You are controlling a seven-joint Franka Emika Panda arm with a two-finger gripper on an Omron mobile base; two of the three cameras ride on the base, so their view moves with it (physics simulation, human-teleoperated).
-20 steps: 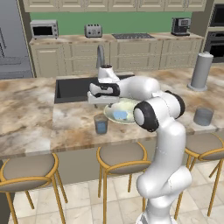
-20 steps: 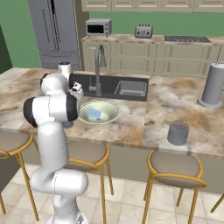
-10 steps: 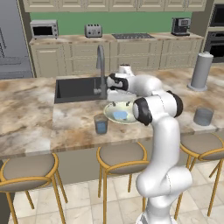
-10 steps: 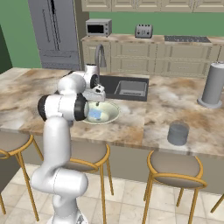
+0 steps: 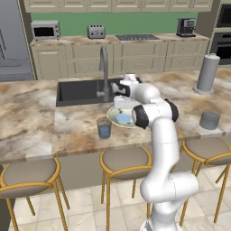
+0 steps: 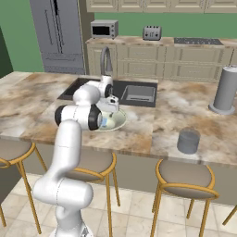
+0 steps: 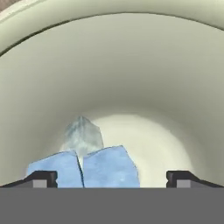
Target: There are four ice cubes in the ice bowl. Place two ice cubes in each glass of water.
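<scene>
I see three ice cubes [image 7: 105, 168] lying in the bottom of the ice bowl [image 7: 131, 65] in the hand view: two light-blue lumps pressed side by side, with a paler, clearer one just behind them. The bowl [image 5: 118, 119] sits on the marble counter [image 5: 40, 113] just in front of the sink [image 5: 79, 90]. One glass of water [image 5: 104, 128] stands near the bowl's left side, the other [image 5: 210, 120] well apart to the right, near the tall grey cylinder [image 5: 207, 73].

A second ago my gripper [image 7: 111, 177] was off to the left of the bowl over the sink edge; half a second ago it had swung above the bowl. Now it is down over the bowl's inside, fingers spread wide, with only the right blue cube fully between the tips and nothing pinched.
</scene>
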